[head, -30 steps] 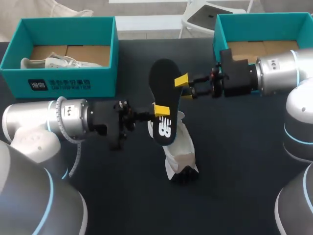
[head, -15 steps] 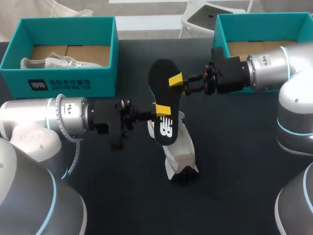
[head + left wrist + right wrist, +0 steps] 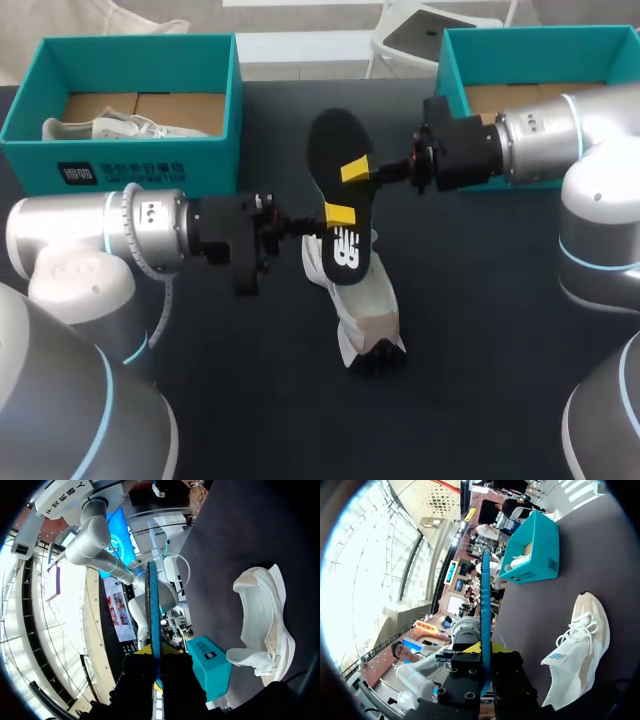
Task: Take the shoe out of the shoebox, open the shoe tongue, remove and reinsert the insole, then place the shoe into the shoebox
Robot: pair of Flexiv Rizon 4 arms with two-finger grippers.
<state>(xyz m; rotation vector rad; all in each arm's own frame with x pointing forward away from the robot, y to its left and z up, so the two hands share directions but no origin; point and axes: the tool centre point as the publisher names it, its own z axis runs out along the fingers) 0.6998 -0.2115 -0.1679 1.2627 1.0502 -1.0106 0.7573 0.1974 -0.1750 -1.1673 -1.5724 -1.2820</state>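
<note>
The white shoe point(image 3: 365, 310) lies on the table point(image 3: 500, 330) under both grippers. The left gripper point(image 3: 338, 215) and right gripper point(image 3: 353, 170) each clamp the black insole point(image 3: 335, 140), which lies flat between them. Beyond the left gripper, a teal shoebox point(image 3: 150, 170) holds another pale shoe point(image 3: 120, 128). Behind the right gripper, a second shoebox point(image 3: 530, 40) shows its cardboard floor. Since a second ago the insole has shifted slightly.

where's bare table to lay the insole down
Widest bare table lies between the shoe and the right arm's base. Another patch lies between the shoe and the table's near edge. Crowded: the middle, where left pincer and right pincer grip the insole above the shoe.
</note>
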